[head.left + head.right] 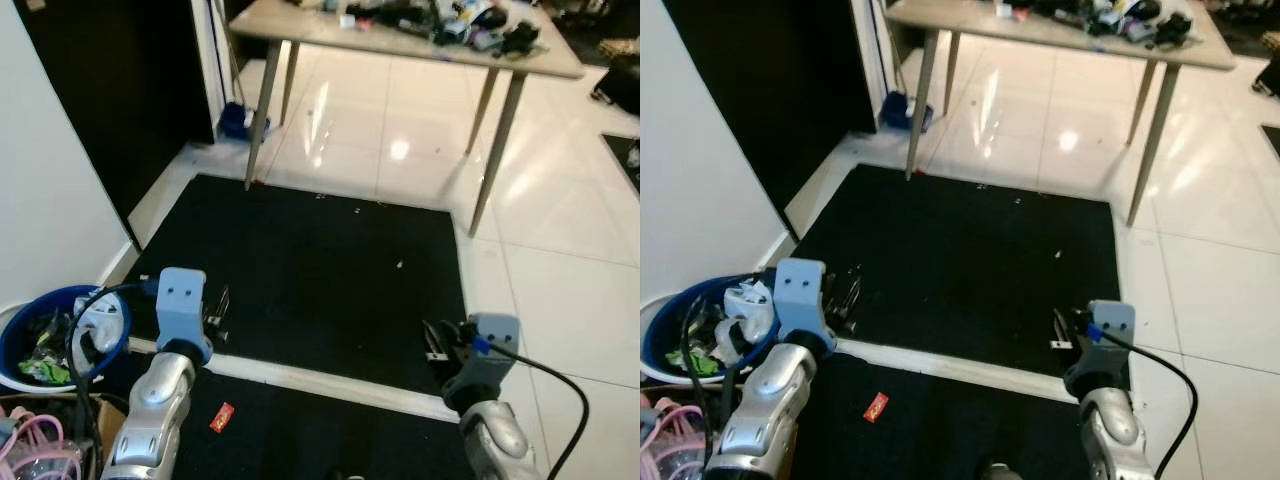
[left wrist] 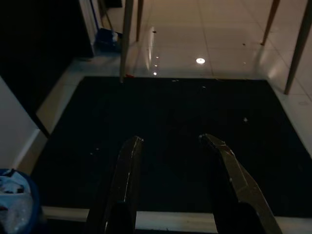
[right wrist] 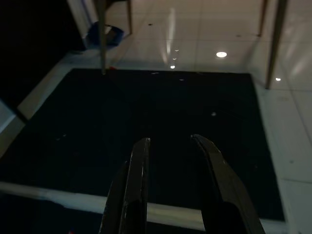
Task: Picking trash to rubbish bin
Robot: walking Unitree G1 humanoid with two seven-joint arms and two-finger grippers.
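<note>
Down in front of me, my left gripper [image 2: 170, 146] is held out over the black rectangular floor mat [image 1: 310, 270], its two long black fingers spread apart with nothing between them. My right gripper [image 3: 170, 146] hangs over the same mat further to my right, fingers likewise parted and empty. Both point forward, toward the light wooden table with slanted legs [image 1: 400, 40] that stands on the glossy white tiled floor [image 1: 560, 270] beyond the mat's far edge.

Behind my left gripper, close beside my left forearm, a small red flat wrapper [image 1: 221, 417] lies on a second dark mat [image 1: 300, 435], which is set apart from the first by a pale strip of floor. The wrapper is oblong, and its long axis runs diagonally, from near my left arm up and away toward my right; I cannot tell which end is its front. Neither gripper touches it.

To my left, against the white wall, the round blue plastic rubbish bin [image 1: 118, 345] sits with its mouth open upward, holding white and green scraps. It is near my left arm and well apart from the right one. A black cable loops over its rim.

Further off, dark clutter covers the tabletop, and a blue object [image 1: 235, 120] rests on the floor by the table's left leg.
</note>
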